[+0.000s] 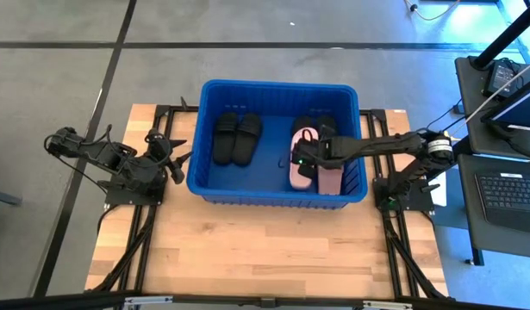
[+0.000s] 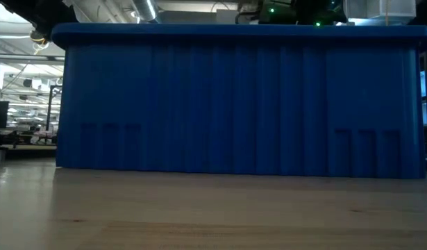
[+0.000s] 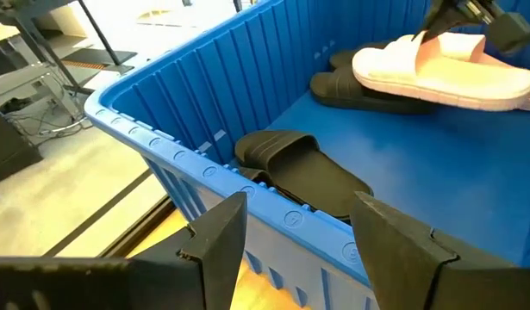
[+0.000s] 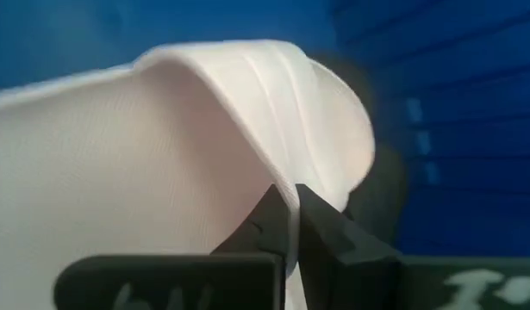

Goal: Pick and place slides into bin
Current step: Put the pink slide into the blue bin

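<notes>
The large rectangular bright blue plastic bin (image 1: 215, 188) stands on the pale wooden bench (image 1: 265, 245), toward its far side, between the two arm bases. Inside it, on the left half, a pair of matte black slides (image 1: 237, 138) lies side by side on the floor of the bin. On the right half, two more black slides (image 1: 327, 127) lie partly covered by two pale pink-white slides (image 1: 328, 176).

The right arm reaches across the bin's right rim, and the right pincer (image 1: 301, 160) sits over the nearer pale pink-white slide (image 4: 161, 155). In the right wrist view its two dark fingertips (image 4: 269, 226) are pressed nearly together on the thin edge of that slide's wide strap, so the pincer is closed on the slide. In the left wrist view this slide (image 3: 437, 73) is held up above the bin floor.

The left pincer (image 1: 172, 165) waits just outside the bin's left wall, its fingers (image 3: 217, 250) partly open and holding nothing.

In the low view, the bin's slotted blue side (image 2: 234, 104) fills the frame above the bench top.
</notes>
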You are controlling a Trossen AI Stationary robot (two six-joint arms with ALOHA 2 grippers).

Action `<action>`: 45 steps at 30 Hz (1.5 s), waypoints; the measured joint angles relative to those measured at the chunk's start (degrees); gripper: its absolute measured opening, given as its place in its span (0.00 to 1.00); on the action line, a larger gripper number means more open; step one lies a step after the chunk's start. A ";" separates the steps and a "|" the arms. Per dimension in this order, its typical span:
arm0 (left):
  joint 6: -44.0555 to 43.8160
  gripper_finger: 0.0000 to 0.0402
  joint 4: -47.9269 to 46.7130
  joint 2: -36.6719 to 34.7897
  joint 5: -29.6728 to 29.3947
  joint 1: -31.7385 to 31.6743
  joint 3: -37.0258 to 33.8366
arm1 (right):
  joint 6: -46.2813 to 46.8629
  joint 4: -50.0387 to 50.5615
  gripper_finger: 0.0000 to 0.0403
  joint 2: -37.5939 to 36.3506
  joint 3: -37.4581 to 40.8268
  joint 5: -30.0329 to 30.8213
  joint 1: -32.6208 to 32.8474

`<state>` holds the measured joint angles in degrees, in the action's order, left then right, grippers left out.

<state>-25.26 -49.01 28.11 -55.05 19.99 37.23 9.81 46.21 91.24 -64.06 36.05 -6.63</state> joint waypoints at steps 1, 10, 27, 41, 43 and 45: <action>0.00 0.50 0.00 -0.01 -0.02 0.01 -0.01 | 0.48 -0.03 0.03 0.00 0.50 0.03 0.31; -0.02 0.50 -0.02 0.01 -1.02 0.01 0.00 | 1.98 1.11 0.03 0.00 1.84 0.23 3.30; -0.02 0.50 -0.02 0.00 -1.05 0.01 0.00 | 1.93 3.13 0.03 0.04 1.84 -5.22 6.56; -0.13 0.50 -0.02 0.01 -1.05 0.01 0.00 | 0.33 5.47 0.08 0.04 1.76 -6.21 6.70; -0.13 0.50 -0.02 0.01 -1.05 0.02 0.00 | 0.19 5.60 0.11 0.04 1.76 -6.23 6.86; -0.15 0.50 -0.02 0.00 -1.05 0.01 0.00 | 0.32 5.63 0.14 0.04 1.76 -6.27 6.86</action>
<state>-25.41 -49.04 28.11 -56.10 20.00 37.23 10.13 51.83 91.29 -62.30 29.78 0.23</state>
